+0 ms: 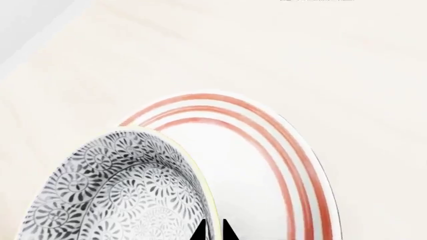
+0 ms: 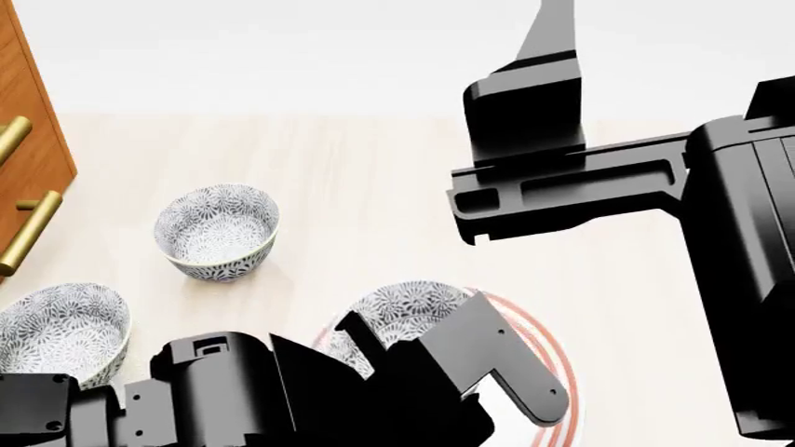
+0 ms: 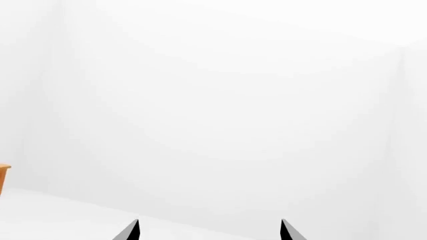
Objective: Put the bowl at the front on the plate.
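Placing step under way. Left pincer (image 1: 215, 231) has its tips pressed close on the rim of the bowl (image 1: 113, 192) — pinching it by the wall on the plate side. In the left wrist view the bowl overlaps the near portion of the plate (image 1: 280, 165), covering part of the red rings; whether its base rests on the plate or hangs just above it, I cannot tell. Head view agrees: bowl (image 2: 404, 312) over the plate (image 2: 556, 368), largely masked by the left arm.

Next move, as I judge it: shift the bowl toward the plate's middle, lower until the base sits flat, then part the tips and lift straight up so the rim is not dragged.

Room: two look-alike bowls (image 2: 218, 230) (image 2: 60, 331) stand well apart toward the robot's left, near a wooden cabinet (image 2: 28, 140) with brass handles. The worktop (image 1: 320, 60) beyond the plate lies bare. Right pincer (image 3: 209, 231) is spread, raised high, facing blank wall — out of the way.
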`<state>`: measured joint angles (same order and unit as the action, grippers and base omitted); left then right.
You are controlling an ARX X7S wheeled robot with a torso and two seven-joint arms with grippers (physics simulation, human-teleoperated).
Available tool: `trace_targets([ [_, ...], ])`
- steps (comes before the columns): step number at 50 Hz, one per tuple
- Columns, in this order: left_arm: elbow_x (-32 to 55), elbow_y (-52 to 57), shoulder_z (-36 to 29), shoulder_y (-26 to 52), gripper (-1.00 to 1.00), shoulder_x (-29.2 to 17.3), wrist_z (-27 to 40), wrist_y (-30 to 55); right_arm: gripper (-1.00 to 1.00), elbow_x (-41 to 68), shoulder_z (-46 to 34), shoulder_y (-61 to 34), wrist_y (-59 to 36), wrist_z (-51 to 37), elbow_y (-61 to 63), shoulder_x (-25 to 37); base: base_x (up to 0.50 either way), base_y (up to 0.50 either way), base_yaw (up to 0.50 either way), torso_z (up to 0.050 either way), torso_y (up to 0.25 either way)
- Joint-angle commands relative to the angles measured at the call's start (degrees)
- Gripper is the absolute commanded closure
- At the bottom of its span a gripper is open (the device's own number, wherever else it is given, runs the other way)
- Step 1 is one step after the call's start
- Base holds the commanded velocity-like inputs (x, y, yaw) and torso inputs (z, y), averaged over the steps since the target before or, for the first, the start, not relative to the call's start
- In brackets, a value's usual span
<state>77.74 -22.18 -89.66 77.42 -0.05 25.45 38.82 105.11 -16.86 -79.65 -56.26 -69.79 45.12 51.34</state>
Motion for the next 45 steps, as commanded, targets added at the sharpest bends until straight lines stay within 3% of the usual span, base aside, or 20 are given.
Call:
trace_targets([
  [1,-0.71,-0.03,0.26,-0.78,1.0,0.05,0.84,-1.24,-1.0,-0.71,-0.18,0.75,0.05,0.49,-0.03,0.08,0.0,0.0,0.0,0.0,0.0],
  [45,-3.45,2.74,0.33,-4.91,1.0,0.05,2.01,-2.37,-1.0,-2.51,0.45,3.18,1.43,2.0,0.64,0.88,0.0,0.0,0.0,0.0,0.0],
])
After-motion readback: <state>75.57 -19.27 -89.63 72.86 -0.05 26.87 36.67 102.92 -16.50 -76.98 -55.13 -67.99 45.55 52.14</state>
